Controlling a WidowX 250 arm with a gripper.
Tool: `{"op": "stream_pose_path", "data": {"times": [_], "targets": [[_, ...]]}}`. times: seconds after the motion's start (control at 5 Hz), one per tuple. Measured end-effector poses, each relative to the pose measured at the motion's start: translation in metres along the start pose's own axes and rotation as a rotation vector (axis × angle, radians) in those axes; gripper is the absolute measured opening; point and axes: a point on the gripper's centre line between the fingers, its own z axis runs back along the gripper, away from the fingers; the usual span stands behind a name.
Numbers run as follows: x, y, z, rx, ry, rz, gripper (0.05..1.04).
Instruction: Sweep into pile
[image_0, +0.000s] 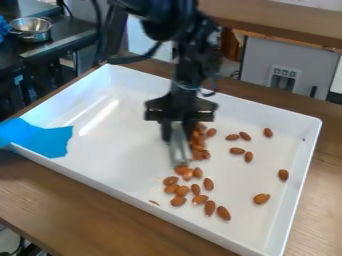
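- Sweeping looks to be on: jaws clamped round a grey blade (179, 145) in the white tray (127, 150), almonds (182, 190) clustered close by!
- Outlying almonds (261, 199) at view right; next, get beyond them and gather inward.

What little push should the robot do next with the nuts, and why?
Maybe nudge the scraper toward the picture's right: a bunch of nuts sits along that side of it, and loose nuts lie farther over, so one push could bring some together.
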Motion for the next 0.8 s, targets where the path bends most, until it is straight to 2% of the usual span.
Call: {"op": "stream_pose_path", "data": {"times": [0.6, 0.8], "targets": [[-0.027, -0.098, 0.015, -0.045, 0.043, 0.014, 0.381], [-0.030, -0.118, 0.021, -0.063, 0.050, 0.016, 0.381]]}}
